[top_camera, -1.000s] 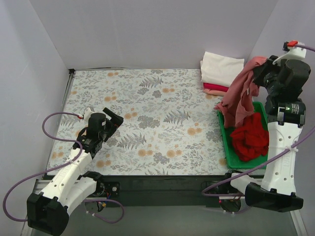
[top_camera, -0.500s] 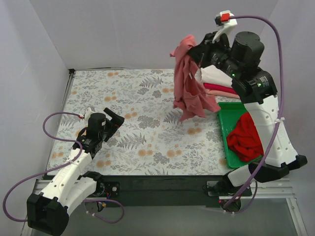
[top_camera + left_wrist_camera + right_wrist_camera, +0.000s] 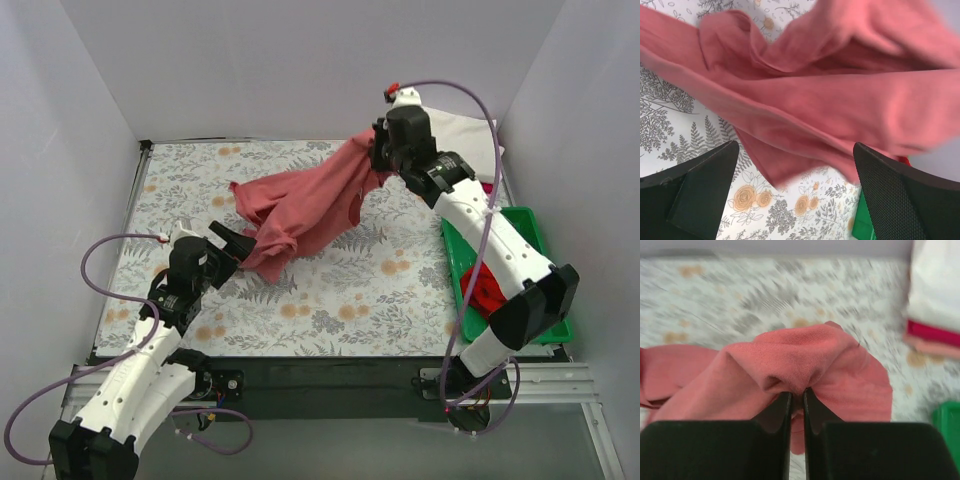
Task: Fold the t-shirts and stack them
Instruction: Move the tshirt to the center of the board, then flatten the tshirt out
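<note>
Salmon shirt (image 3: 300, 205) hangs clamped in the right tool (image 3: 379, 151), trailing to just ahead of the gaping left tool (image 3: 237, 252); patterned surface (image 3: 340, 295) spreads beneath both.

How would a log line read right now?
right gripper: shut on salmon t-shirt | left gripper: open | red t-shirt: in green tray
</note>
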